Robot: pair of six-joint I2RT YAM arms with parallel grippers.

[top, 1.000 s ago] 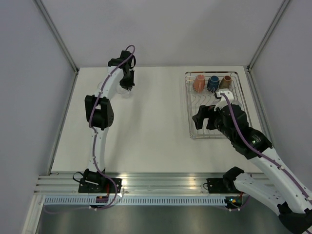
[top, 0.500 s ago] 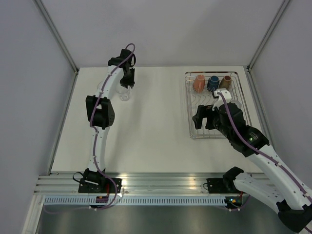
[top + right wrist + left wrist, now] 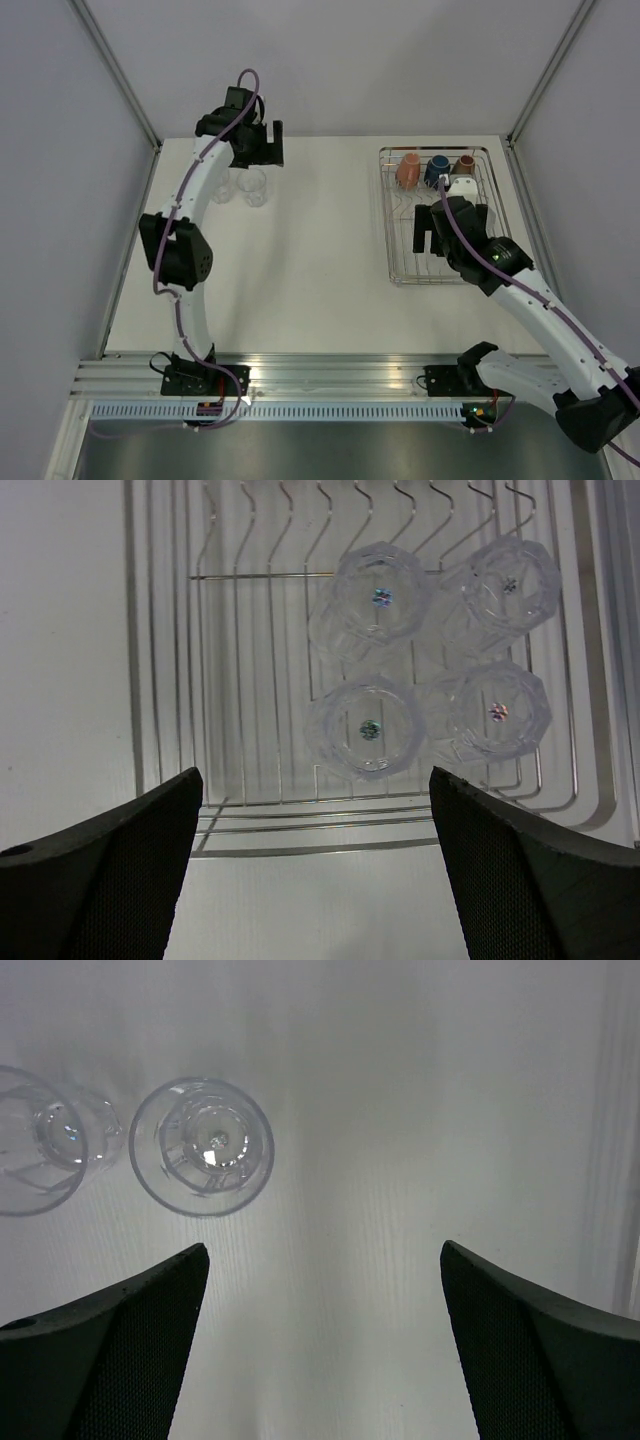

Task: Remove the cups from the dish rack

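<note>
In the top view, the left gripper [image 3: 268, 147] is being held over the far left part of the table [image 3: 320, 260]. Its jaws are standing apart and nothing is being gripped. One clear tumbler [image 3: 255, 187] and a second tumbler [image 3: 222, 185] are standing on the table just beside each other, near this gripper. The right gripper [image 3: 431, 232] is being held over the near part of the dish rack [image 3: 400, 272], also with its jaws apart and empty. At the far end of the rack, three mugs are being kept in a row: a salmon-orange mug [image 3: 408, 171], a dark blue mug [image 3: 437, 170] and a brown mug [image 3: 463, 165].

In the left wrist view, the left gripper [image 3: 322, 1252] is being shown wide open above the white table [image 3: 400, 1110]. The one clear tumbler [image 3: 201, 1147] is lying ahead of the left finger. The second tumbler [image 3: 40, 1142] is being cut by the left edge of the picture.

In the right wrist view, the right gripper [image 3: 315, 777] is being shown wide open above the dish rack [image 3: 160, 630]. Four glass tumblers are sitting in the rack in two rows of two: the far pair [image 3: 382, 598] [image 3: 510, 585] and the near pair [image 3: 368, 728] [image 3: 495, 712]. They are close together, ahead of the gripper and toward the right side of the rack.
</note>
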